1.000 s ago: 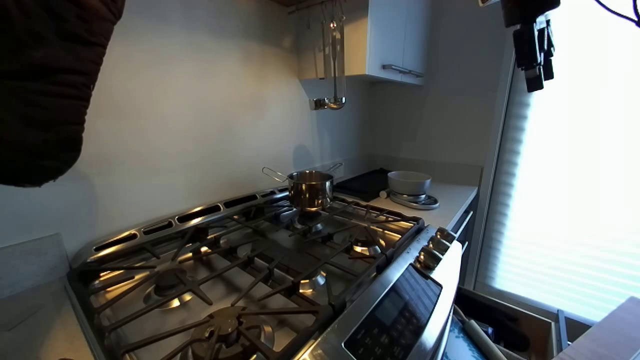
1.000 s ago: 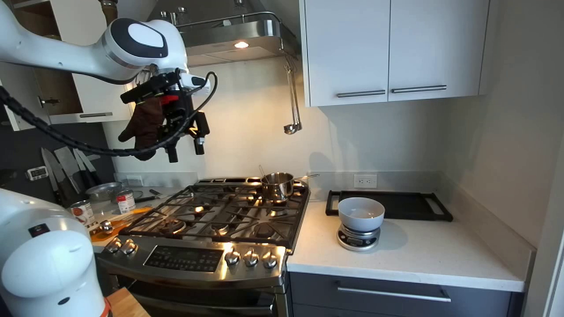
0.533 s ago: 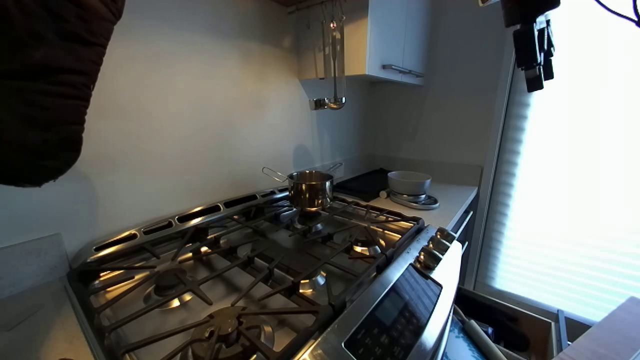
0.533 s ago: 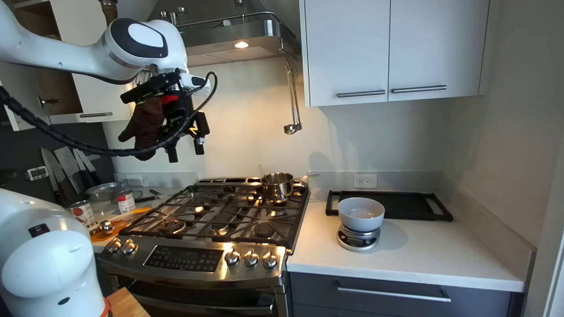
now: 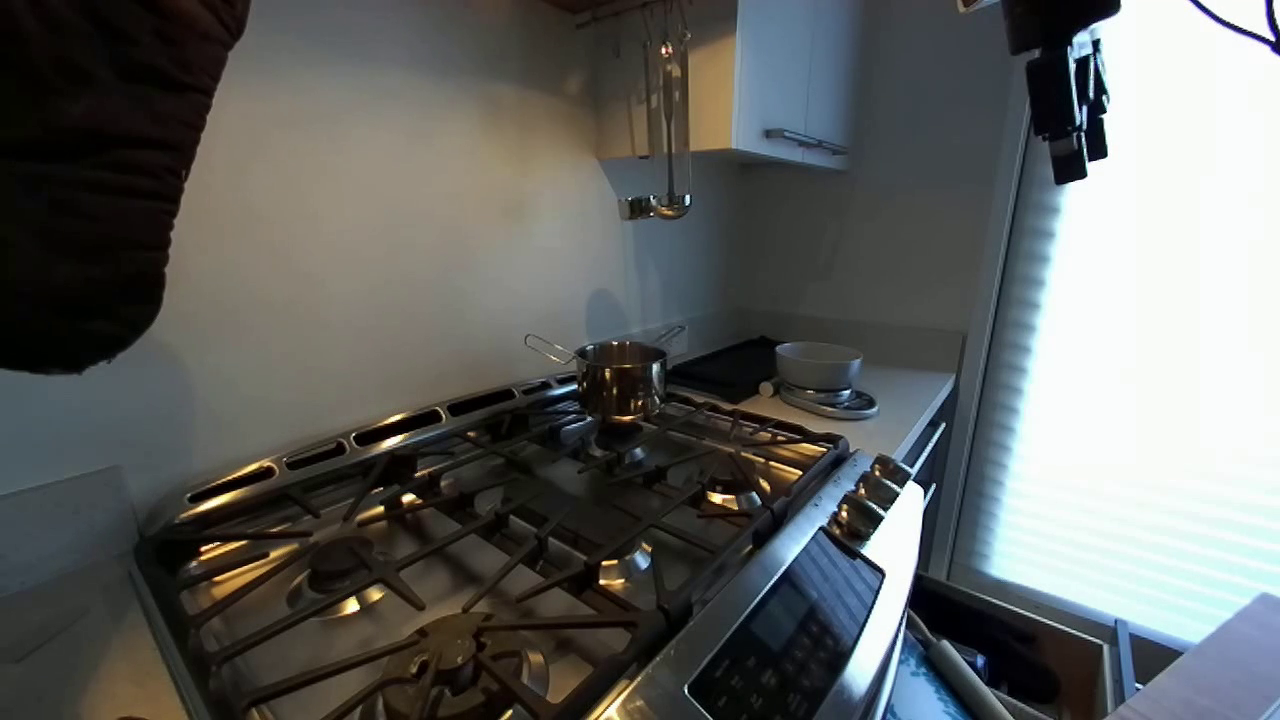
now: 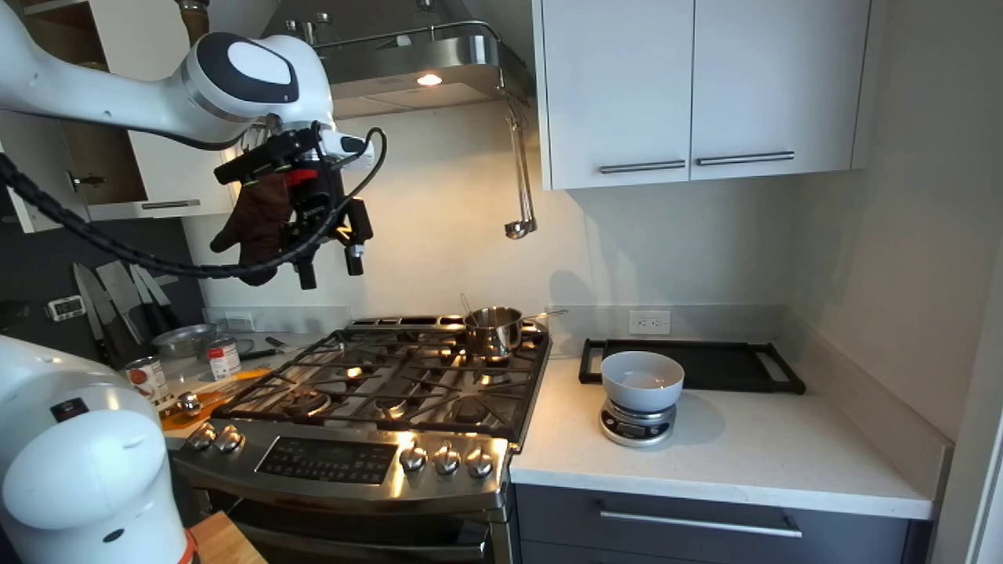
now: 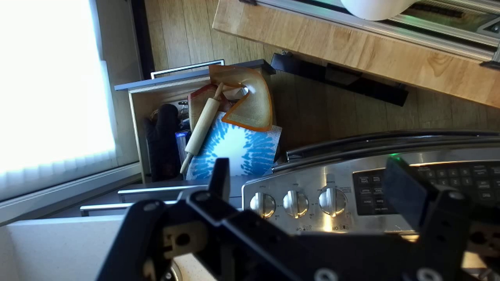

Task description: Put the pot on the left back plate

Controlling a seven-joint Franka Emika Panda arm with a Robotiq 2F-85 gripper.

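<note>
The pot (image 5: 620, 382) is small, round and shiny steel, with wire handles sticking out. It stands upright at the back right of the cooktop, as an exterior view (image 6: 492, 335) also shows. The left back plate (image 5: 338, 572) is a round burner under black grate prongs with nothing on it; it also shows in an exterior view (image 6: 353, 373). My gripper (image 6: 331, 270) hangs high over the left part of the stove, well above and left of the pot. It is open and empty in the wrist view (image 7: 308, 168). The pot is out of the wrist view.
A white bowl (image 6: 642, 381) stands on a scale (image 6: 636, 427) right of the stove, before a black tray (image 6: 705, 362). Ladles (image 6: 519, 227) and a dark oven mitt (image 6: 260, 223) hang above. Cans (image 6: 224, 358) stand left. An open drawer (image 7: 133, 128) holds a rolling pin (image 7: 203, 125).
</note>
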